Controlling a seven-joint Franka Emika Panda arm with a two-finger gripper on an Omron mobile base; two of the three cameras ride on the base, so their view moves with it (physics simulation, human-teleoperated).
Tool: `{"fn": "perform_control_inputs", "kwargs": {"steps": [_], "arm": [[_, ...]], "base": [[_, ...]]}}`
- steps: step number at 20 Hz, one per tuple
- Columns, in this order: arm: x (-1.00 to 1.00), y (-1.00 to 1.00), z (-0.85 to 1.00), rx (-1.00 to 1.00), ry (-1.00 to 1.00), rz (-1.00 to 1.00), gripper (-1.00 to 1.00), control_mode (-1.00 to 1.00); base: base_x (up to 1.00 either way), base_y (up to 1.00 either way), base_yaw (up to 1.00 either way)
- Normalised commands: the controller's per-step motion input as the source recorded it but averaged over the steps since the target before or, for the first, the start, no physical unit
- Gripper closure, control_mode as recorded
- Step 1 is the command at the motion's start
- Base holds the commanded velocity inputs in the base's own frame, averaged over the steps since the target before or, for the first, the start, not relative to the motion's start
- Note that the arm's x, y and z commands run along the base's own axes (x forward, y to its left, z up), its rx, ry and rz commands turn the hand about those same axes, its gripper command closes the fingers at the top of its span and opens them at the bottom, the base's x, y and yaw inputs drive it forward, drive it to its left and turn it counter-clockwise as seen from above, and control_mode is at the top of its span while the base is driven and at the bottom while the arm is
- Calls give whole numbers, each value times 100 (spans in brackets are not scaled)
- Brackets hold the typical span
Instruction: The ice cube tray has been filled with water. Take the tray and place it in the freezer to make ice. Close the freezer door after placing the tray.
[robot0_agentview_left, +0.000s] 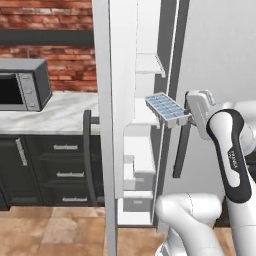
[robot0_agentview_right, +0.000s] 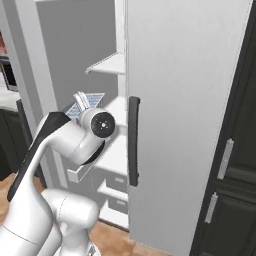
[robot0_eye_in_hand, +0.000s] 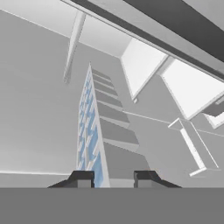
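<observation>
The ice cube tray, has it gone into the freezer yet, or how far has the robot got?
Done: the ice cube tray is picked up, clamped at one end in the hand. In hand: it hangs in front of the open freezer, level with the white shelves but resting on none. Left: set it on a shelf, let go, and shut the freezer door.

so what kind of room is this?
A home kitchen, rendered: open fridge with white shelves, microwave on a marble counter, brick wall behind, dark drawers below.
</observation>
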Motion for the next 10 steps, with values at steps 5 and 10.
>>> {"fn": "perform_control_inputs", "kwargs": {"steps": [5, 10], "arm": [[0, 0, 0, 0, 0, 0, 100, 100], [0, 0, 0, 0, 0, 0, 100, 100]], "base": [[29, 11, 17], [30, 6, 19]]}}
